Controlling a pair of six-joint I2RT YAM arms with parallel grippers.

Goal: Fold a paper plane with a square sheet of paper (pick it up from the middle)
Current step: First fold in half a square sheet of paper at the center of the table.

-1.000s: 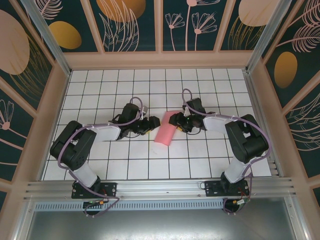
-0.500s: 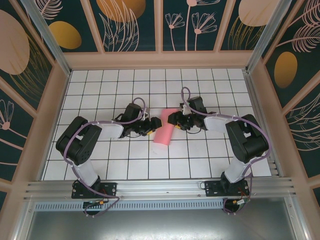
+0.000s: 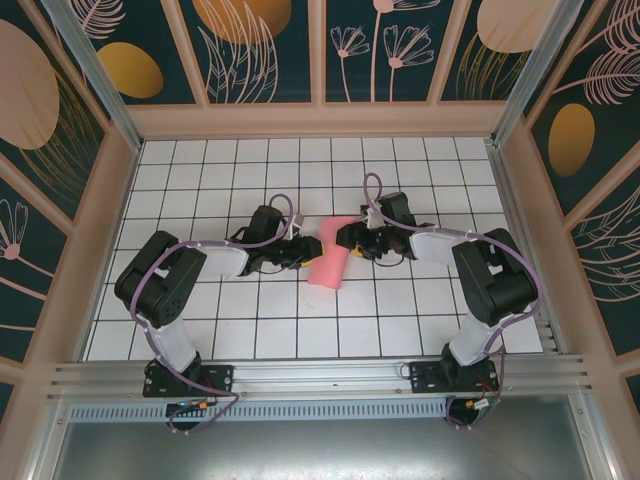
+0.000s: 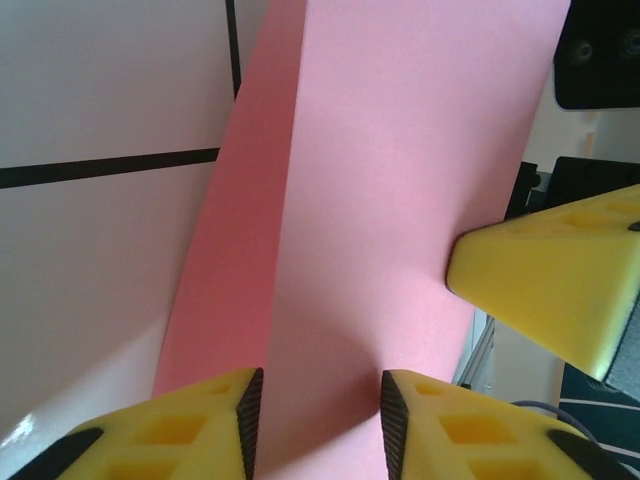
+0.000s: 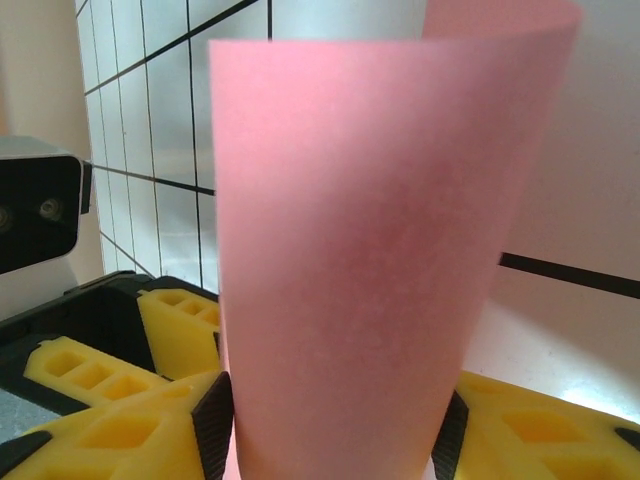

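Mid-counter [image 3: 250, 170], the pink sheet of paper [image 3: 328, 262] lies slanted between both claws, its far end lifted and the sheet curled over on itself. Left claw [image 3: 306, 250] is at the sheet's left edge. From its wrist, the jaws [image 4: 320, 400] stand apart with paper [image 4: 400, 150] between them; can't tell if they pinch it. Right claw [image 3: 343, 240] is at the far end. From its wrist [image 5: 335, 430], the curled paper [image 5: 370, 250] spans the gap between both jaws and is gripped. A right claw finger [image 4: 550, 270] touches the sheet's right edge.
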